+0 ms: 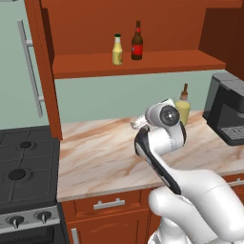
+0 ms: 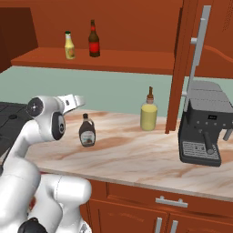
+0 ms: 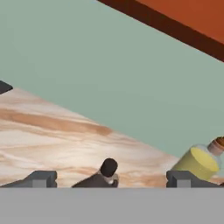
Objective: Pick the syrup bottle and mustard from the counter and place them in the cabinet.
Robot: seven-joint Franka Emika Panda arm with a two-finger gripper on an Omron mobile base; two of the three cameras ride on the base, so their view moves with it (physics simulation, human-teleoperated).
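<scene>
Left base view, left to right: a black gas stove (image 1: 24,167) adjoins the counter (image 1: 100,157), whose marbled top sits over reddish drawers with a silver handle (image 1: 108,204). Above, on the shelf board of the open cabinet (image 1: 138,64), the mustard (image 1: 117,49) stands upright with a slim brown bottle with a red label (image 1: 137,41) just beside it on the right. My arm crosses the counter's middle; behind my wrist stands a dull-yellow bottle with a brown neck (image 1: 183,105), and a dark coffee machine (image 1: 228,114) occupies the far right.

Right base view: my gripper (image 2: 77,101) hangs above the counter, near the syrup bottle (image 2: 86,131) but apart from it. The syrup bottle stands upright on the stone, well left of the dull-yellow bottle, with the coffee machine beyond a cabinet post.

Hand view: my fingertips (image 3: 41,178) stand wide apart and hold nothing. The dark cap and neck of the syrup bottle rise between them, low in the picture and untouched. The dull-yellow bottle lies beyond my right-hand tip, against the pale green wall (image 3: 113,74).
</scene>
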